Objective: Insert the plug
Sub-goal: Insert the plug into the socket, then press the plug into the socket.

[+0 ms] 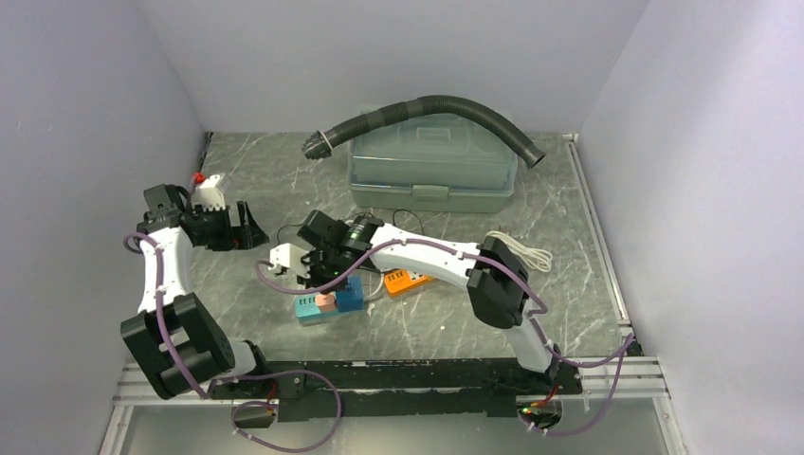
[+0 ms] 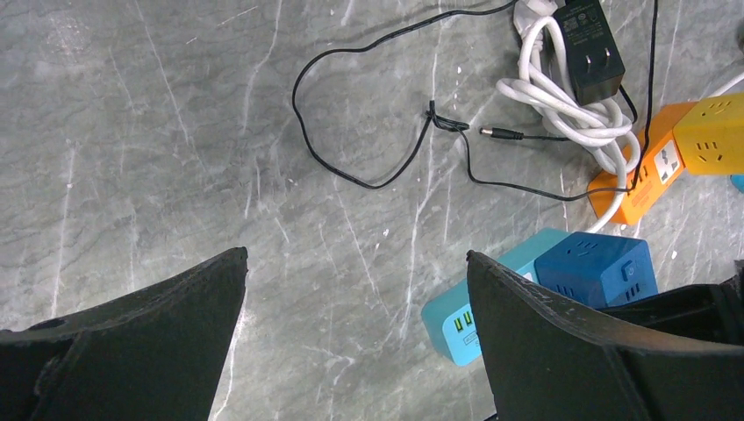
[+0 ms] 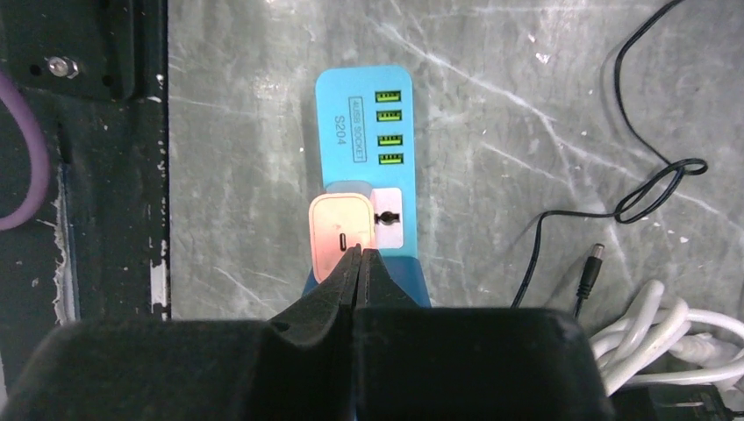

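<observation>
A pink plug [image 3: 338, 232] sits on the teal power strip [image 3: 364, 132], beside its white socket and below several green USB ports. My right gripper [image 3: 360, 253] is shut, its jaws pressed together with nothing between them, and its tips sit at the plug's near edge. In the top view the right gripper [image 1: 322, 270] hovers over the plug [image 1: 325, 300] and the strip [image 1: 308, 311]. My left gripper [image 1: 248, 226] is open and empty at the left, above bare table [image 2: 355, 259]. The strip's end shows by its right finger [image 2: 456, 320].
A dark blue cube socket [image 2: 597, 267] sits on the strip. An orange strip [image 2: 636, 180], a yellow cube [image 2: 715, 132], a black adapter [image 2: 588, 39] with a thin black cable, and a white cable coil [image 2: 561, 96] lie to the right. A grey toolbox [image 1: 431, 171] with a black hose [image 1: 427, 104] stands behind.
</observation>
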You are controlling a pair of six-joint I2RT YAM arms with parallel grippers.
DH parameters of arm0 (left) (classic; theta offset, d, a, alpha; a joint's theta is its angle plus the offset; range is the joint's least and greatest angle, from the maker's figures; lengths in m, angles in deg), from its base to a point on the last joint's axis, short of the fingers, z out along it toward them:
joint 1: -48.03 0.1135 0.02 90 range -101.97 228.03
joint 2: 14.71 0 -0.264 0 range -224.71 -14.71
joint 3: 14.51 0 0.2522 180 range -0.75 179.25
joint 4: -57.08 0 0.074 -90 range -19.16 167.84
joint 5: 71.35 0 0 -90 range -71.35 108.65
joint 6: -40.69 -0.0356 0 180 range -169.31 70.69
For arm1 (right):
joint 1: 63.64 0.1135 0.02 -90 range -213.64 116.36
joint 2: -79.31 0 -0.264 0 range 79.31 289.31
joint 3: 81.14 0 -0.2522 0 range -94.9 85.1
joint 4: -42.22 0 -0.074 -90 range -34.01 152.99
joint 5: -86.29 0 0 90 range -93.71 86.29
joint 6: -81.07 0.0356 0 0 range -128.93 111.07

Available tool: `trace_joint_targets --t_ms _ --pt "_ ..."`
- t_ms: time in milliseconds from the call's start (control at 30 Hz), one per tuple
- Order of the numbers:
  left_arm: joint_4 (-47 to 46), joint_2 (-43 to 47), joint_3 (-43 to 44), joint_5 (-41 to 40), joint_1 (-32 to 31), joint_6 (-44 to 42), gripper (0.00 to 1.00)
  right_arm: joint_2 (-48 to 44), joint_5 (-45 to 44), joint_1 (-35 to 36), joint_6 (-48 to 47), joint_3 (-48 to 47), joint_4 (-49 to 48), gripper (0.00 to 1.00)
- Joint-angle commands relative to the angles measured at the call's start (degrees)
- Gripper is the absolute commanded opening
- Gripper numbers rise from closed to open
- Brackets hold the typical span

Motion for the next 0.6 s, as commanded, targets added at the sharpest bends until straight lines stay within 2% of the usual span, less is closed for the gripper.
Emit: trace_joint_targets --t_ms 0,567 --pt "0.4 0.0 2.7 0.8 0.6 -0.4 1.0 1.5 -2.2 0.2 0.5 -3.1 3.4 0.0" --pt "0.3 -1.1 3.4 0.1 2.1 -0.8 1.0 5.4 -3.2 1.6 -0.3 -9.2 9.2 0.0"
